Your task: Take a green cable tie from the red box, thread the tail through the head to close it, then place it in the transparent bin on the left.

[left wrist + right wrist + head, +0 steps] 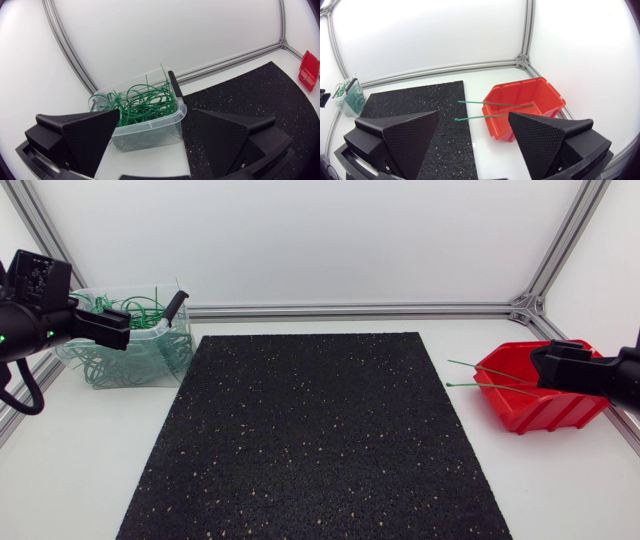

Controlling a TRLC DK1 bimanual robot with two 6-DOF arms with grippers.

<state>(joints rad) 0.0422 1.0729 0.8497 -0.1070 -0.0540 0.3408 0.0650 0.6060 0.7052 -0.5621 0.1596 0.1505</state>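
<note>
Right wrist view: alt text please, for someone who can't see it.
A red box holds two green cable ties that poke out over its front wall toward a black mat. The right gripper hangs open and empty just before it.

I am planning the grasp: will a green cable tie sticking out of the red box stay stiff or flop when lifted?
Probably stiff: both green cable ties jut straight past the red box rim without drooping. Likely light and thin, so it may slip when pinched. Those in the transparent bin curl, so it should bend under force.
</note>
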